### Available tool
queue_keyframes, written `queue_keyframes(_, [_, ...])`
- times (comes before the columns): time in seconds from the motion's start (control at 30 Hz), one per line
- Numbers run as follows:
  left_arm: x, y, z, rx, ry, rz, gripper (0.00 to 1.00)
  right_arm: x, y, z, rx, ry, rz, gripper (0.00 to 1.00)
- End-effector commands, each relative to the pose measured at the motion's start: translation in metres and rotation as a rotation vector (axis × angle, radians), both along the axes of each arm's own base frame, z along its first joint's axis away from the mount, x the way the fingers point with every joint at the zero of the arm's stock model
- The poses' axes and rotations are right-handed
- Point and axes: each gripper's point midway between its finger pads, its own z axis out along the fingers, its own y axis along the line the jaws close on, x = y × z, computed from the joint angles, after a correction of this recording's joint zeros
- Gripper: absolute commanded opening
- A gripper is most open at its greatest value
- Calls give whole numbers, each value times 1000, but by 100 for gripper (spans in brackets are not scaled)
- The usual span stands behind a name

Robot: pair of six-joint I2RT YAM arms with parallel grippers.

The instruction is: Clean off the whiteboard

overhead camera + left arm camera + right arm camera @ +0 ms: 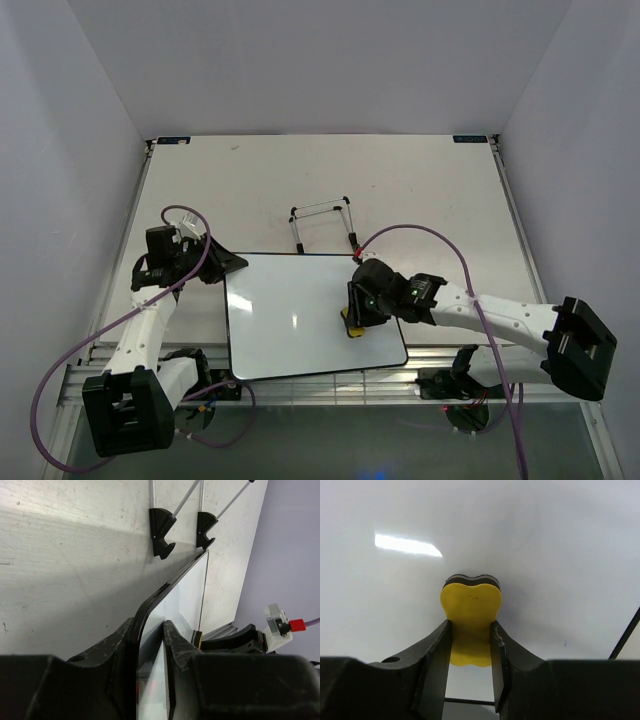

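One whiteboard (300, 310) is seen on the surface (400, 180), lying toward 6 o'clock of its middle, close to the two arm bases. Its face is shown white, with one bright streak of reflected light, inside a thin black rim.

Two arms are counted. The left arm (150, 330) is reached in from 8 o'clock, and the left jaws are closed on the board's rounded corner at 10 o'clock. In the left wrist view the black rim (192, 595) is seen passing between the two fingers, one on each side of it.

The right arm (500, 318) is stretched in from 4 o'clock. One yellow eraser (352, 328) is gripped by the right jaws over the board's 3 o'clock part. In the right wrist view the eraser (471, 600) is clamped at its sides, and its dark pad layer is turned toward the white face (520, 540) and appears to touch it.

One wire easel stand (320, 222) is laid at 12 o'clock from the board, just beyond its far edge. Two black feet (161, 532) of that stand are counted in the left wrist view, near the board's rim but apart from it.
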Motion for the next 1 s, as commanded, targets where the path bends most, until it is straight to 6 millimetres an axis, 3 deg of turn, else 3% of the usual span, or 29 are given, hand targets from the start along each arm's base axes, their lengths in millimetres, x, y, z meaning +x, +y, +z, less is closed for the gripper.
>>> queue_keyframes(0.0, [-2,6,-9,50,22,28,0,10,-19,-18,38,20,-56,26])
queue_keyframes(0.27, [-2,5,-9,51,22,28,0,-16,-97,-62,-189,177,-184,26])
queue_keyframes(0.63, [-3,4,-9,52,26,20,0,-14,-134,-59,-277,169,-294,26])
queue_keyframes(0.83, [-4,2,-7,44,14,6,0,-18,-129,-58,-232,186,-250,26])
queue_keyframes(0.93, [-5,-2,-6,28,7,-13,0,-14,-94,-49,-73,182,-143,25])
queue_keyframes(0.97, [-4,-2,-6,26,2,-16,0,-6,-70,-37,45,151,-88,25])
